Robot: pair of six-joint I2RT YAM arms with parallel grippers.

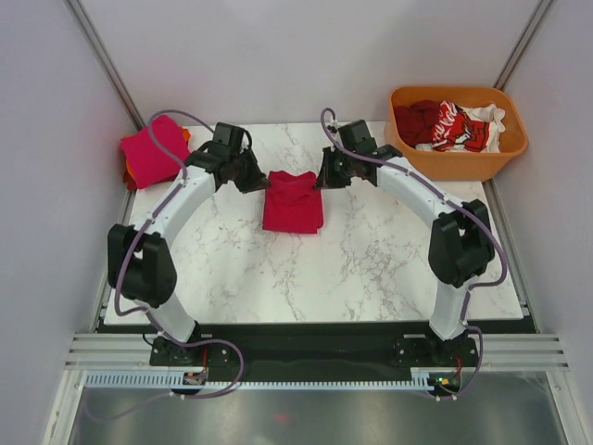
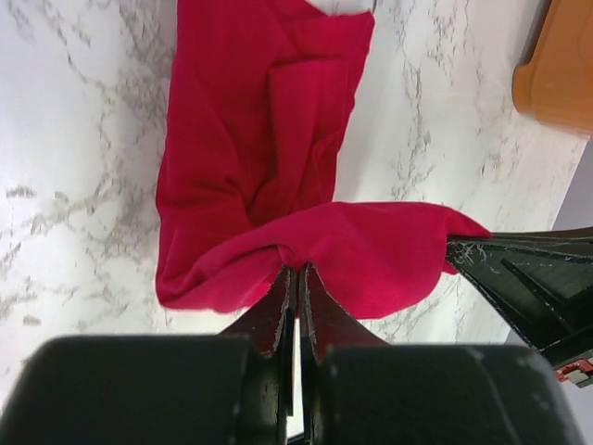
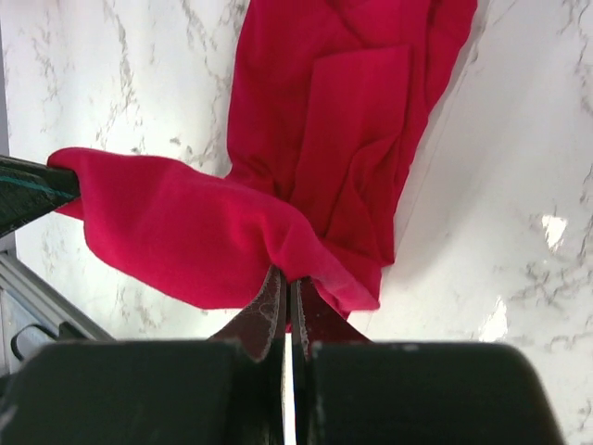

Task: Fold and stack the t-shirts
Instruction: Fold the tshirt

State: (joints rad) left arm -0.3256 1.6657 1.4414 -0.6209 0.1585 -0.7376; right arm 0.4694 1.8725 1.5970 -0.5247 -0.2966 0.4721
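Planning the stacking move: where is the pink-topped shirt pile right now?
Top view: the shirt pile sits at the far left corner of the table, left of the left gripper, which pinches the crimson shirt mid-table.

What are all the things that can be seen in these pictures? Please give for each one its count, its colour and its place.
crimson t-shirt: one, crimson, middle of the table, partly folded.
folded pile: one pile, pink-red on top with orange showing beneath, far left corner of the table.
loose t-shirts: several, dark red, white, and red with white print, inside the tub.
tub: one, orange, far right, by the table's corner.
table: one, white marble pattern, under the arms.
left end effector: one, black, shut on the crimson t-shirt's far edge, left side.
right end effector: one, black, shut on the same edge, right side.
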